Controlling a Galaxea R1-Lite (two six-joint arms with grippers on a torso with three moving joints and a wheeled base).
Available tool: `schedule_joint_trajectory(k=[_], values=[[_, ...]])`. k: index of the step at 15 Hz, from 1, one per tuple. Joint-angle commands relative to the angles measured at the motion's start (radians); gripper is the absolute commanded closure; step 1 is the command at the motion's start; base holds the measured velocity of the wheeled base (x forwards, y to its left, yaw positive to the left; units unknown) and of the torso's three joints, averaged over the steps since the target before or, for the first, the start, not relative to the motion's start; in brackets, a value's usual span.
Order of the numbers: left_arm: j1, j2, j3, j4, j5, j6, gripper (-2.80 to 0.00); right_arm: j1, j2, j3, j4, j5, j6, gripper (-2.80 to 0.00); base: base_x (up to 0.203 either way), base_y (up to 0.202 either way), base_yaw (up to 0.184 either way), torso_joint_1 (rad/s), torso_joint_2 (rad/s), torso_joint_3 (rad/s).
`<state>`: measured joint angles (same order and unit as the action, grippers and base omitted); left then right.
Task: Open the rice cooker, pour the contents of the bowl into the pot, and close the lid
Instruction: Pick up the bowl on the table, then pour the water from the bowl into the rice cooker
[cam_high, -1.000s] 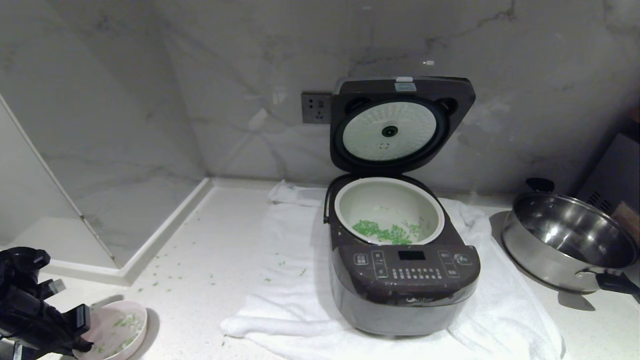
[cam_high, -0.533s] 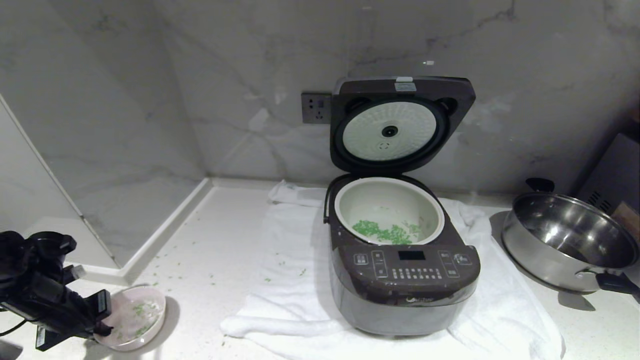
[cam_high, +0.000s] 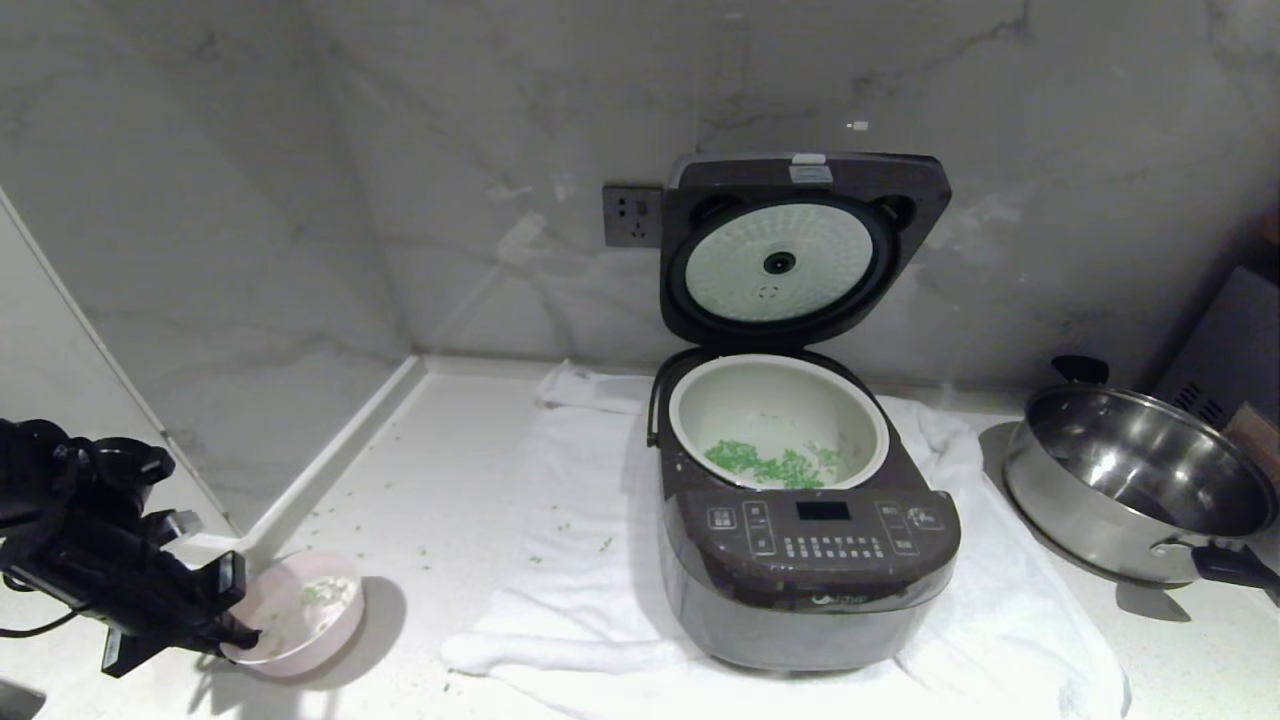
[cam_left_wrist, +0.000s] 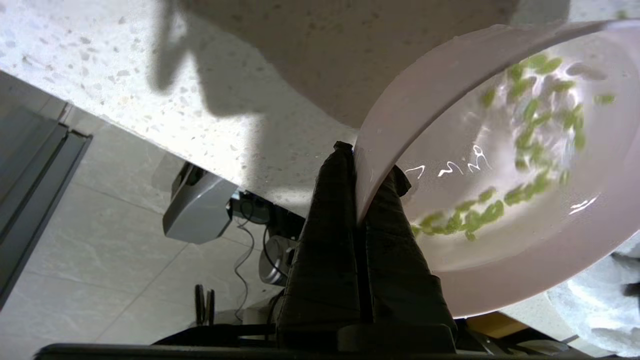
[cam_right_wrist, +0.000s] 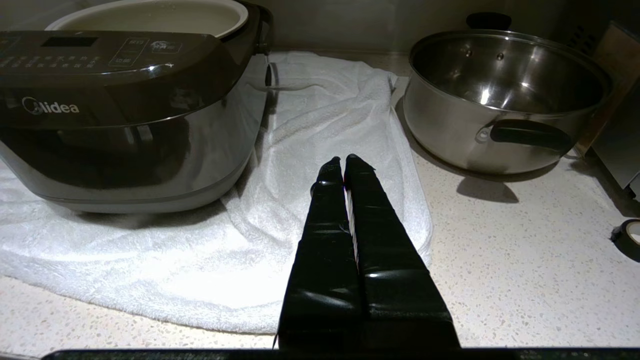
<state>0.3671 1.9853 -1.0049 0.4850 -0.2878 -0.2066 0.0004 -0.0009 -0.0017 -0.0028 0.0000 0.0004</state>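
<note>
- Head view: the rice cooker stands on a white towel spread over the pale table, its lid swung up against the marble wall, the pale dimpled inner plate facing forward.
- The pot sits in the cooker body with green contents heaped on its floor toward the front; the near inner wall is hidden by the rim.
- At the lower left the left hand is clamped on the near rim of the bowl, which is held up off the table. The arm behind it is cut off by the picture's edge.
- Green bits lie scattered on the table and towel between bowl and cooker.
- A steel pan stands to the right of the towel, its near handle cut by the edge. A wall socket shows beside the lid.
- Left wrist view: the two black fingers pinch the bowl's rim, one outside, one inside. More green pieces cling to the white inside, somewhat blurred; the bowl's far side runs out of frame.
- Right wrist view: the right hand hangs over the towel's edge between cooker and pan, fingers pressed together, holding nothing. Only the cooker's front and the pot's rim show; a tape roll is half cut off.
</note>
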Motion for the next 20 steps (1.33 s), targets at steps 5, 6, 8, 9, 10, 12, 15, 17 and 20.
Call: schedule_joint_trajectory(k=[5,6,8,9,10,12,15,17,20], values=[[-0.07,-0.015,-0.026,0.004,-0.002,-0.044,0.0,0.001,0.001,0.0,0.0,0.0,0.0,0.0,0.0,0.0,0.0,0.0,0.0,0.0],[-0.084,-0.02,-0.035,0.004,-0.002,-0.056,0.0,0.0,0.0,0.0,0.0,0.0,0.0,0.0,0.0,0.0,0.0,0.0,0.0,0.0],[-0.109,-0.026,-0.049,0.014,-0.002,-0.076,0.0,0.001,0.001,0.0,0.0,0.0,0.0,0.0,0.0,0.0,0.0,0.0,0.0,0.0],[-0.123,-0.033,-0.054,0.026,-0.003,-0.086,0.0,0.001,0.0,0.0,0.0,0.0,0.0,0.0,0.0,0.0,0.0,0.0,0.0,0.0],[-0.138,-0.038,-0.055,0.03,-0.004,-0.093,0.0,0.0,0.001,0.0,0.0,0.0,0.0,0.0,0.0,0.0,0.0,0.0,0.0,0.0],[-0.167,-0.05,-0.056,0.03,-0.004,-0.119,0.0,0.0,0.0,0.0,0.0,0.0,0.0,0.0,0.0,0.0,0.0,0.0,0.0,0.0],[-0.206,-0.06,-0.064,0.032,-0.003,-0.148,0.0,0.0,0.001,0.0,0.0,0.0,0.0,0.0,0.0,0.0,0.0,0.0,0.0,0.0],[-0.229,-0.069,-0.07,0.032,-0.002,-0.167,0.0,0.0,-0.001,0.0,0.0,0.0,0.001,0.0,0.0,0.0,0.0,0.0,0.0,0.0],[-0.269,-0.094,-0.086,0.033,-0.002,-0.199,0.0,0.0,0.0,0.001,0.0,0.0,0.0,0.0,0.0,0.0,0.0,0.0,0.0,0.0]])
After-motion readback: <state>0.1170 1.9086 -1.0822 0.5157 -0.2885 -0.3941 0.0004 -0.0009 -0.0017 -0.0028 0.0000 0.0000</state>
